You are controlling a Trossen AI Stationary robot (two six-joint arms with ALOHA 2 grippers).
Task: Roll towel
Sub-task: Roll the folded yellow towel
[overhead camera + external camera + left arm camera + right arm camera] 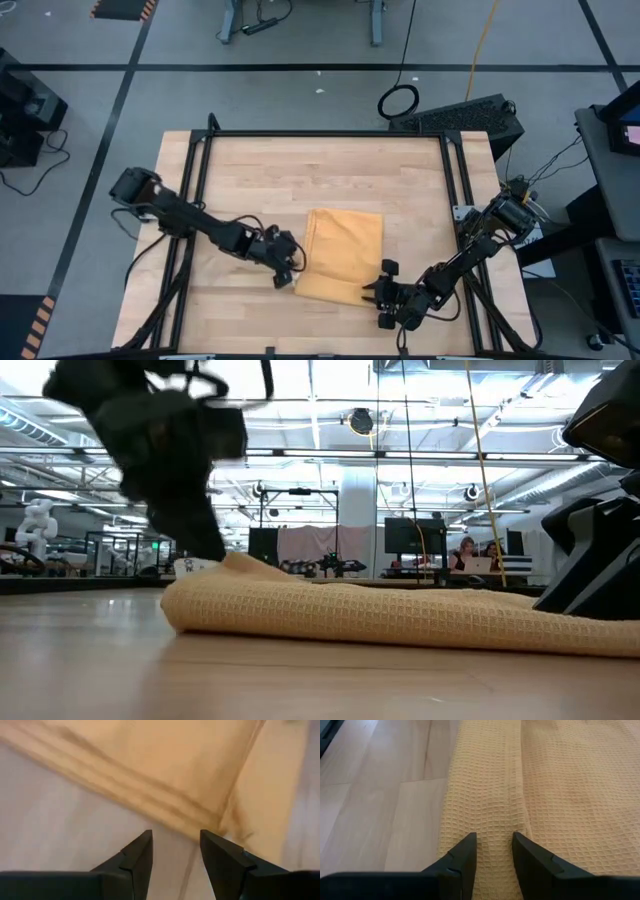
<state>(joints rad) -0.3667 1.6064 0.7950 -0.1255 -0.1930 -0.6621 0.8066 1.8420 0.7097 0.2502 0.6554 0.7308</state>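
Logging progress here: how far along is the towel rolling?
Done: the mustard-yellow waffle-weave towel lies folded flat on the wooden table. In hand: the left gripper and right gripper, both open, sit at its near corners. Left: the rest of the rolling; only the near edge is turned over.

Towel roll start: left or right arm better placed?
Right, probably. The right gripper sits open over the towel at its near edge, fingers straddling a fold. The left gripper, also open, is just short of the towel's corner.

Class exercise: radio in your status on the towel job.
Left pincer open at towel corner. Right pincer open at its near edge. Towel folded flat, roll just begun. Nothing in the way.
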